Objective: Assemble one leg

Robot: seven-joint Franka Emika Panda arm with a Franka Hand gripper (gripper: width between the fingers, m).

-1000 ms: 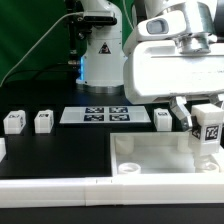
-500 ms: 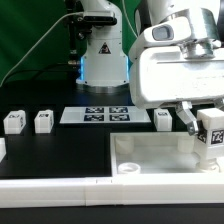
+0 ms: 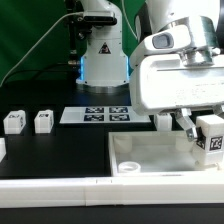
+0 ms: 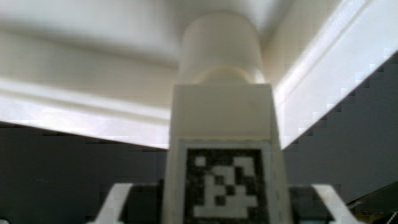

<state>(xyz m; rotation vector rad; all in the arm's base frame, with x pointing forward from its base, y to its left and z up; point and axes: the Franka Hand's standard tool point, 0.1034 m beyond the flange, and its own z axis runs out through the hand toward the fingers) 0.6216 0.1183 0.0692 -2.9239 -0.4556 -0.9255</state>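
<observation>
My gripper [image 3: 210, 140] is shut on a white leg [image 3: 212, 143] with a black-and-white tag, holding it upright over the near right corner of the large white tray-like part [image 3: 130, 160]. In the wrist view the leg [image 4: 224, 130] fills the middle, tag face toward the camera, its rounded end pointing at the tray's rim [image 4: 107, 100]. My fingertips [image 4: 128, 200] show on either side of the leg. Three more legs stand on the table: two at the exterior view's left [image 3: 13, 122] [image 3: 43, 121] and one [image 3: 163, 120] just behind the tray.
The marker board [image 3: 95, 115] lies on the black table behind the tray. A white rail [image 3: 60, 188] runs along the front edge. A white robot arm with a blue light [image 3: 100, 50] stands at the back. A white piece [image 3: 2, 148] shows at the left edge.
My gripper has moved down and slightly to the exterior view's right with the leg, bringing it closer to the tray's corner.
</observation>
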